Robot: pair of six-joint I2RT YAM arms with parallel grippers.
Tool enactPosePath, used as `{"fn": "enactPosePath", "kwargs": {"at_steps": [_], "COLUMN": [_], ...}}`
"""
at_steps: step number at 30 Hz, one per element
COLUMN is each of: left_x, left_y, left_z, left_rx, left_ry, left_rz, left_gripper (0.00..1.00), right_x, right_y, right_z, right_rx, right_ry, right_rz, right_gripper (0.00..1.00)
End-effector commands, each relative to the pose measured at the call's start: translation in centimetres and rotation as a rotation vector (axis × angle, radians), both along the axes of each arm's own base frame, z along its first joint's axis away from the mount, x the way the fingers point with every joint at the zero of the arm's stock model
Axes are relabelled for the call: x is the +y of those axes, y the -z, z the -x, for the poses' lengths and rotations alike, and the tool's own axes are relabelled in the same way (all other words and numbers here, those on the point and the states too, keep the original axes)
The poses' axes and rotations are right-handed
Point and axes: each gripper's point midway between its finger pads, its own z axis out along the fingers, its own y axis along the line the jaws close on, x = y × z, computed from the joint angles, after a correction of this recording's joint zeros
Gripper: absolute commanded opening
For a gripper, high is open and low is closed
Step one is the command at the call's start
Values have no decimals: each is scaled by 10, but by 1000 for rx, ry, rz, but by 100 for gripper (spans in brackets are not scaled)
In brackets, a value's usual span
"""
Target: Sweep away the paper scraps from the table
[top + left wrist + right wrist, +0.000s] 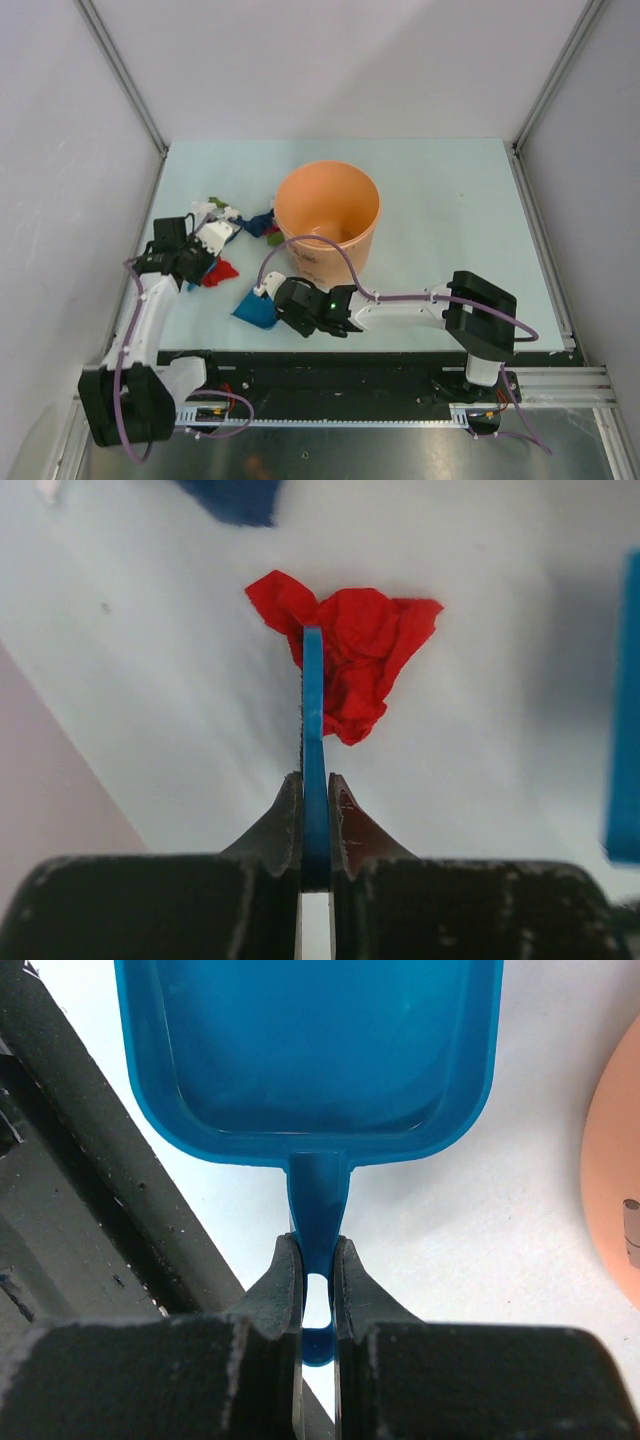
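A: Pale mint-green surface (440,200), grey walls round it. Where do the paper scraps (214,207) lie?

B: Loosely bunched at the left, between the left wall and the orange bucket (327,215). One red scrap (350,660) sits just ahead of the left end effector (315,780).

A: How should they handle?

B: Featherlight, soft and crumpled, I'd judge. They'd skid or roll at a touch, so pushing low along the surface beats pinching them.

A: And the tools?

B: The left end effector is clamped on a thin blue handle (313,700) seen edge-on, probably the brush's. The right end effector (318,1250) is closed on the blue dustpan (310,1050) by its handle stub, and the pan is empty.

A: Anything in the way?

B: The bucket stands just behind the pan and beside the dark blue scraps (262,222), crowding the sweep. The black front rail (330,365) runs close along the pan, so light bits could flick off that edge.
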Motion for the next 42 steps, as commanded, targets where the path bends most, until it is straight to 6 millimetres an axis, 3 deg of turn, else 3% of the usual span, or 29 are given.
{"fn": "enactPosePath", "kwargs": {"at_steps": [1, 3, 7, 10, 15, 19, 22, 28, 29, 30, 32, 37, 42], "left_x": [-42, -48, -52, -44, -28, -8, 2, -29, -35, -40, -58, -100, -109], "left_y": [-9, -22, -58, -66, -65, -50, -38, -13, -8, -2, 1, -29, -51], "left_z": [57, 64, 52, 46, 40, 26, 12, 18, 23, 31, 44, 65, 70], "left_rx": [135, 126, 55, 46, 54, 72, 65, 149, 171, 199, 243, 237, 176], "left_ry": [168, 175, 140, 90, 19, -78, -133, -47, -22, 1, 71, 239, 301], "left_rz": [157, 187, 224, 202, 142, 73, 47, 175, 183, 192, 239, 384, 393], "left_gripper": [0, 0, 0, 0, 0, 0, 0, 0, 0, 0, 0, 0, 0], "right_x": [7, 7, 3, -11, -38, -38, -35, -2, -2, 7, 9, 28, 47], "right_y": [-9, -8, -5, -6, -10, -1, 10, 5, 14, 6, 15, 14, -5], "right_z": [-4, -3, 0, 6, 24, 30, 18, -11, -11, -16, -16, -20, -29], "right_rx": [-20, -15, 14, 31, 62, 87, 63, 12, 20, 10, 19, 8, -27], "right_ry": [26, 27, 7, 4, -13, -38, -10, -18, -21, -22, -32, -71, -52], "right_rz": [-12, -12, 15, 70, 161, 199, 251, 236, 272, 257, 289, 253, 130], "right_gripper": [0, 0, 0, 0, 0, 0, 0, 0, 0, 0, 0, 0, 0]}}
